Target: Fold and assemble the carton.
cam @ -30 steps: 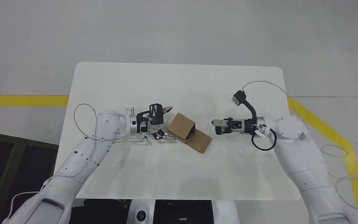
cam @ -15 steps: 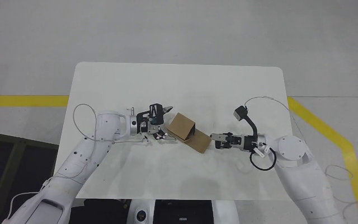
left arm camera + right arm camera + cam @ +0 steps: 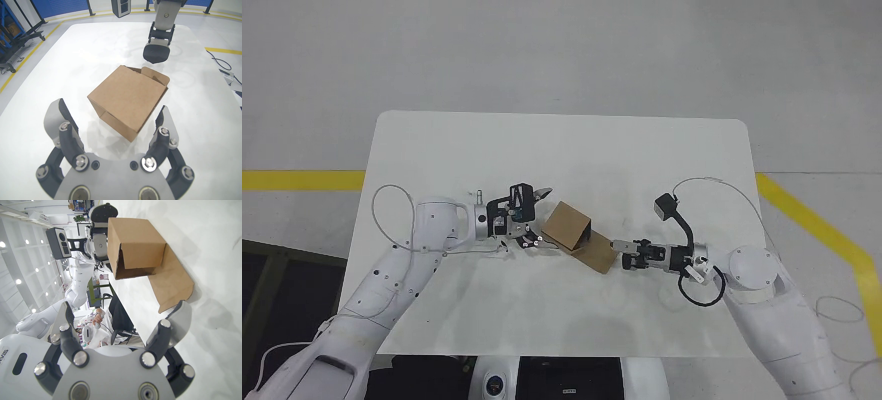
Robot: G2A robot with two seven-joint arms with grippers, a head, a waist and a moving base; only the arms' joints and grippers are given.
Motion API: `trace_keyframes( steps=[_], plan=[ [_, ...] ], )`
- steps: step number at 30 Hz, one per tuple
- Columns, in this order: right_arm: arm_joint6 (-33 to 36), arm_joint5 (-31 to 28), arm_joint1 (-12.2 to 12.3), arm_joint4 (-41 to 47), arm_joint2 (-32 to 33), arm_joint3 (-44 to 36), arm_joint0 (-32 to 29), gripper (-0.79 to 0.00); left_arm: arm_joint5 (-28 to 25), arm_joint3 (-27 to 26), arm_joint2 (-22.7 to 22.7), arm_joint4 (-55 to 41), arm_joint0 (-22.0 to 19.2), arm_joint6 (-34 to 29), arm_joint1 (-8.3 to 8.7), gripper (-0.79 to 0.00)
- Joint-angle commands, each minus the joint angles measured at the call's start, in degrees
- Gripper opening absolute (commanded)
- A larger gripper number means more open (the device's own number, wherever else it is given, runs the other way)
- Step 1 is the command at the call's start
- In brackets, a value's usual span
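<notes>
Item: carton [image 3: 580, 236], brown cardboard, partly folded, on white table [image 3: 642, 150]

Change since earlier frames:
- Right gripper [image 3: 616, 247] has come in from farther back on its own side and now sits at the outer edge of the carton's loose flap [image 3: 600, 255]
- Left gripper [image 3: 540, 217] holds the same place beside the carton
- Carton has not shifted

Orientation:
- Body and flap together form one long shape; the long axis runs from the left gripper across to the right gripper, its right end slanting towards the robot
- Open mouth faces the right gripper [image 3: 124, 308], with the hollow inside showing in the right wrist view
- Flap [image 3: 170, 281] lies flat on the table, stretching from the mouth towards the right gripper
- One corner of the carton [image 3: 128, 98] points at the left gripper [image 3: 112, 111]

Position: between the two grippers, just in front of each

Hands:
- Left: fingers spread wide, one to either side of the near corner, gripping nothing
- Right: fingers apart, empty; one finger [image 3: 184, 306] just beside the flap's corner, contact uncertain
</notes>
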Motion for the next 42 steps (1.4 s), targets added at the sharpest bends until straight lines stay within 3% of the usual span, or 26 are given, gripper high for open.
trace_keyframes(
  steps=[1,17,25,34,42],
  plan=[
    [0.0,0.0,0.0,0.0,0.0,0.0,0.0,0.0,0.05,-0.09,-0.04,-0.11,-0.1,-0.07,0.0,0.0],
    [-5.84,2.67,-0.36,0.79,-2.19,0.86,-1.93,0.0,0.01,0.17,0.55,-0.43,-0.78,-0.45,-0.18,0.0],
    [-8.29,1.28,-1.16,4.54,-4.51,3.72,-1.07,0.0,-0.1,0.26,0.74,-0.14,-0.91,-0.38,-0.17,0.0],
    [-11.3,-2.2,-2.38,8.05,-5.99,10.01,4.75,0.0,-0.14,0.26,0.83,0.05,-0.82,-0.22,-0.11,0.0],
    [-9.72,-4.12,-3.61,9.63,-8.51,15.45,11.37,0.0,-0.19,0.28,0.54,0.4,-0.5,-0.09,0.1,0.0]
  ],
)
